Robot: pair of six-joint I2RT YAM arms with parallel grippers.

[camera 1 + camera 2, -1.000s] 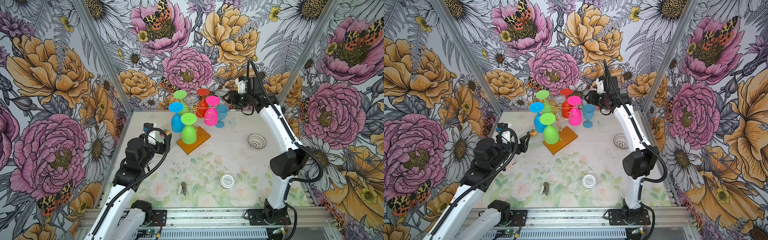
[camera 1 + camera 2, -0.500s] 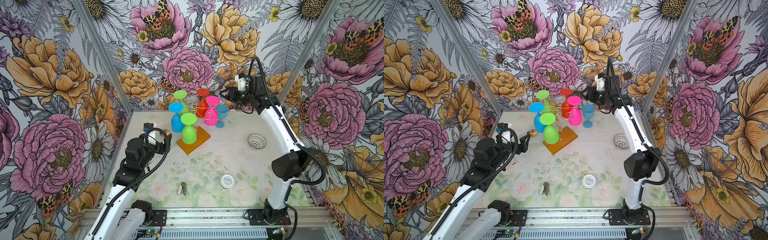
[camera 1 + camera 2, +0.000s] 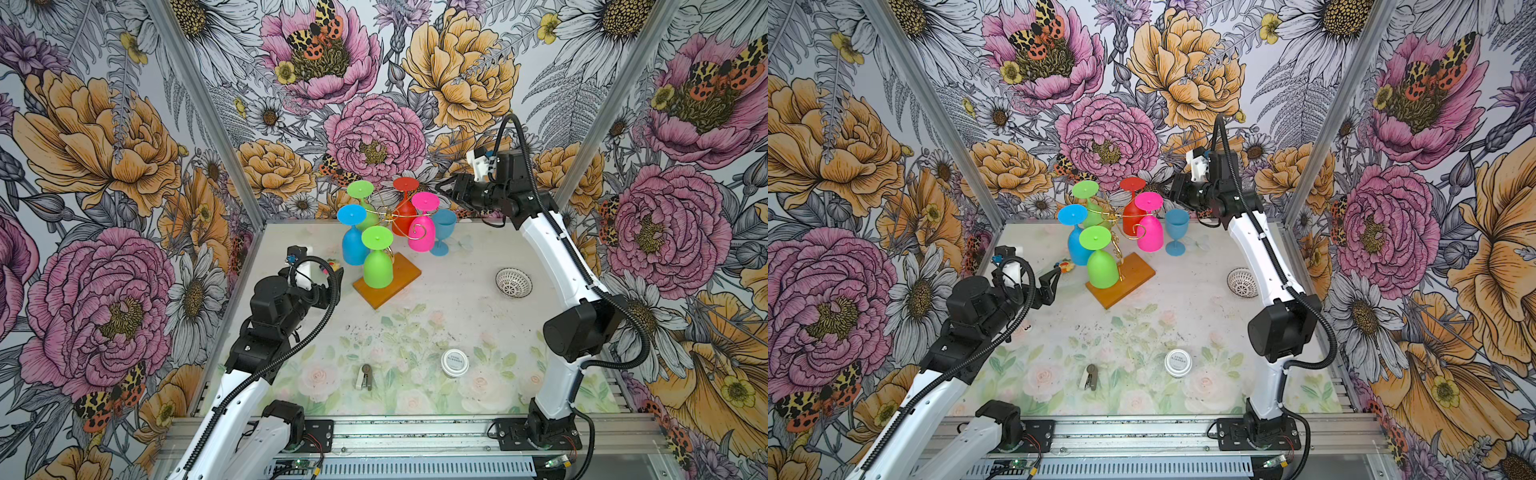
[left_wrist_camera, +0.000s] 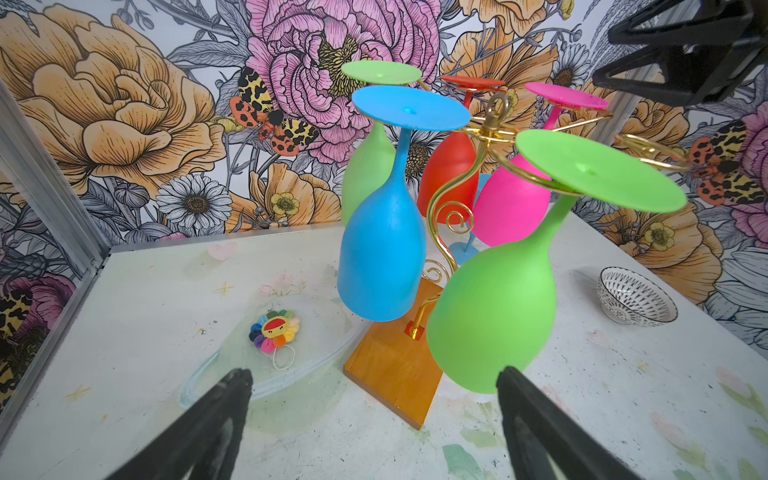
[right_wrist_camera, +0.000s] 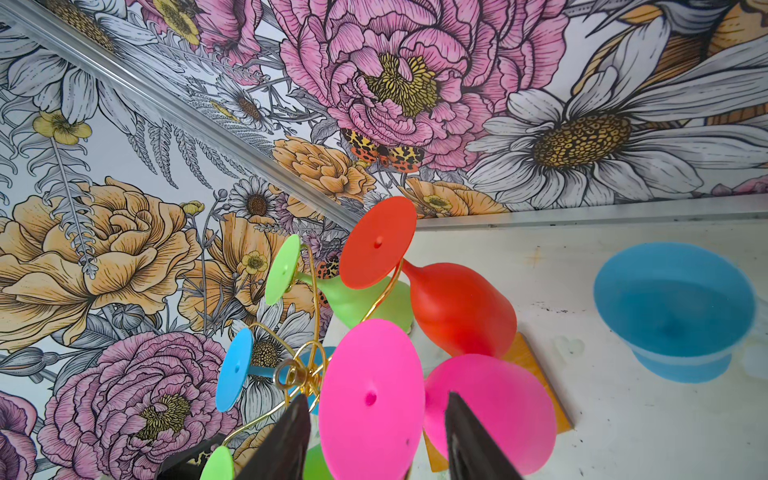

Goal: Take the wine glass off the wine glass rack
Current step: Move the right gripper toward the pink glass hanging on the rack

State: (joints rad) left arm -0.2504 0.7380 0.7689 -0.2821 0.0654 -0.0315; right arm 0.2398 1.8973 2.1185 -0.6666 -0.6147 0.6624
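Pink wine glass (image 5: 370, 399) hangs upside down on wine glass rack (image 3: 401, 278), foot just ahead of my right end effector (image 3: 449, 192), which is half-open and empty. Grip and lift-off left. Blue glass (image 3: 443, 230) already upright on counter (image 3: 415, 332). Right arm stretched high toward the back; left end effector (image 4: 374, 372) wide open, raised.

right gripper (image 3: 448, 190) nearer pink glass (image 3: 422, 237)

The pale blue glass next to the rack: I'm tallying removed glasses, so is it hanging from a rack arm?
No, the pale blue glass stands upright on the table, bowl up, beside the wine glass rack.
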